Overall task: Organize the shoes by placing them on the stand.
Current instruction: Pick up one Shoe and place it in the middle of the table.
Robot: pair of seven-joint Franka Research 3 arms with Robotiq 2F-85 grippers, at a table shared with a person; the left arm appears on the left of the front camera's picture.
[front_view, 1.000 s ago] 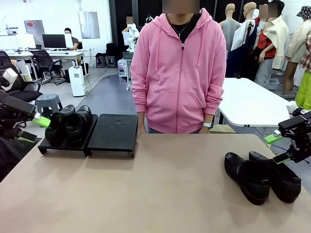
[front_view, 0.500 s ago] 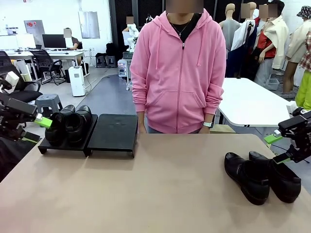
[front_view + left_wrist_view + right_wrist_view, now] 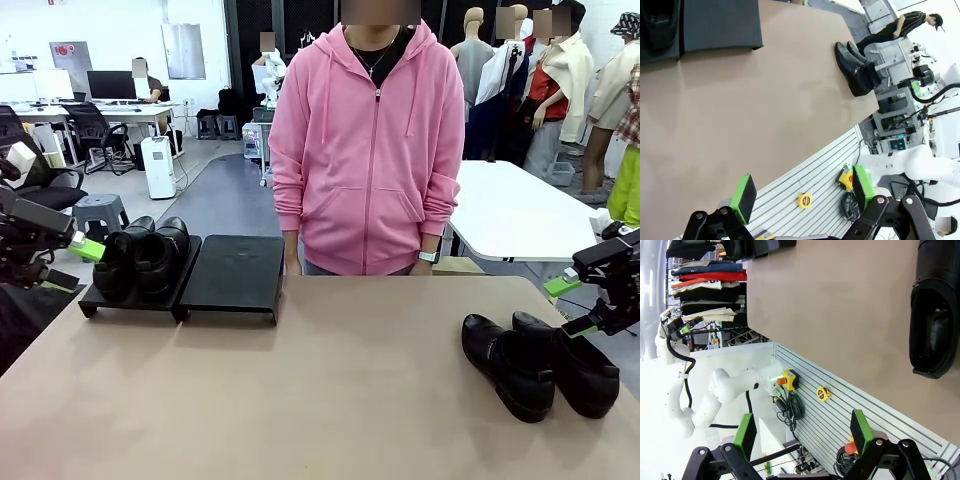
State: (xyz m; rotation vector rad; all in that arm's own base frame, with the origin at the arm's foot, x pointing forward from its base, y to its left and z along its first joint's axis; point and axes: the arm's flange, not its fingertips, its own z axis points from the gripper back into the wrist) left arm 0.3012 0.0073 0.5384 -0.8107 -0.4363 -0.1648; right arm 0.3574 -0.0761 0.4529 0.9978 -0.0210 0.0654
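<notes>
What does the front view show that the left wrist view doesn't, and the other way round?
Front view: a person in a pink hoodie across the table, with a white table behind. Left wrist view: a yellow tape measure on a slatted panel. Both: the stand, the two shoes on the table and the open left end effector.

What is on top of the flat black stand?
Two glossy black leather shoes sit on the left half of the matte-black stand; its right half is bare. They hide the surface beneath.
</notes>
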